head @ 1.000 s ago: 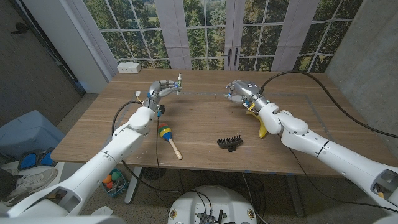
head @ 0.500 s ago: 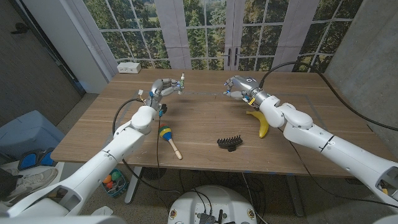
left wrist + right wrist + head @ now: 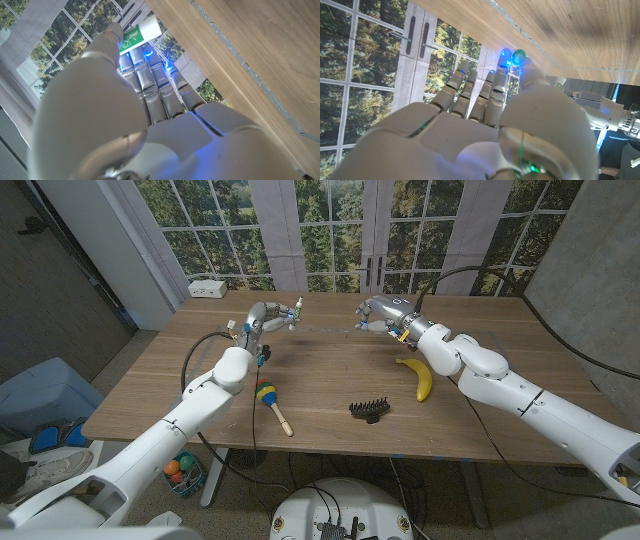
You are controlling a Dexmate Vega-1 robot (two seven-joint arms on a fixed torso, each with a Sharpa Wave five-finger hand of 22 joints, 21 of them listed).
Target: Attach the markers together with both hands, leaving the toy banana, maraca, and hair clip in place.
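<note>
Holding a white marker (image 3: 296, 311) above the far part of the wooden bench (image 3: 330, 395), the left robot hand (image 3: 264, 318) has its fingers curled around the barrel, and the marker's end sticks out toward the middle. In the left wrist view the same marker (image 3: 139, 34) carries a green label with white writing too blurred to read. Nearer the robot on the left side, a maraca (image 3: 268, 398) lies on the bench, its round head striped blue, yellow, red and green, its plain wooden handle pointing toward the near edge. Near the middle, a black hair clip (image 3: 368, 409) lies with its teeth up. Farther right, a yellow toy banana (image 3: 421, 378) lies lengthwise, beside the right forearm. The right robot hand (image 3: 378, 314) hovers above the far bench, well apart from the left one, with fingers bent inward. The right wrist view shows a small green rounded tip (image 3: 519, 55) at its fingertips, so it appears clamped on something small.
</note>
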